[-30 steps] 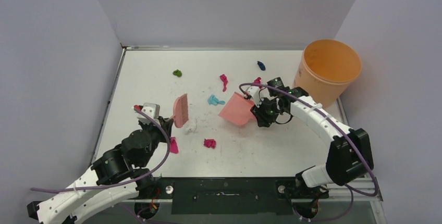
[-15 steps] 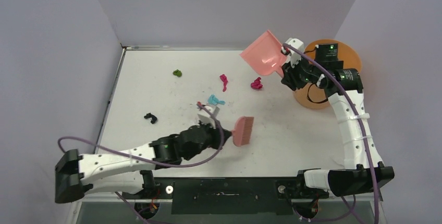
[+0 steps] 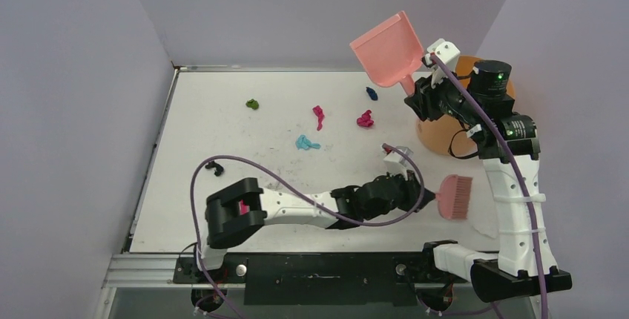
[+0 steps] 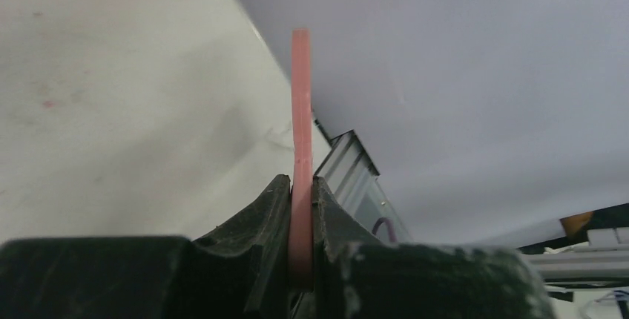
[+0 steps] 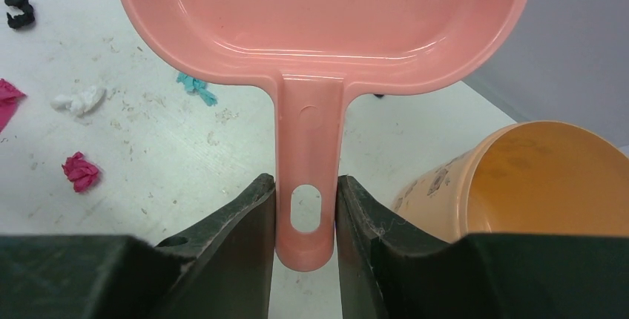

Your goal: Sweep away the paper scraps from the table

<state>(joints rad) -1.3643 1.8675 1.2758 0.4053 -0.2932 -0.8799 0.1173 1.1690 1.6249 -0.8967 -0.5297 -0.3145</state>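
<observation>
Seeing paper scraps strewn over far half of table: green wad toward left, magenta wads mid, dark blue wad nr far-right, cyan wad nr center. Judging them v. light, soft, crumpled. Prob. skitter or roll under a fast stroke. Not fragile. No need to pinch any; better to push w/ bristles into pan lip.

Holding dustpan w/ right gripper, jaws clenched either side of handle nr hang-hole per wrist view. Raised high over far-right corner, beside orange bucket. Showing empty inside.

Holding brush w/ left gripper, jaws squeezed on thin handle edge. Moving above near right, well apart from every scrap.

Reading both tools as stiff, light plastic w/ smooth handles. Could twist in grip if pressed hard, so go easy on downforce.

Room: plenty of bare top across middle & near half for long strokes. Watch metal rim at far & left sides, w/ green wad toward left edge & dark blue wad nr far rim. Sweep inward, never outward, else over the edge. Mind walls close on three sides, bucket at right, left arm stretched across near side w/ cable looped above. Poss. clash w/ right arm when lowering dustpan.
</observation>
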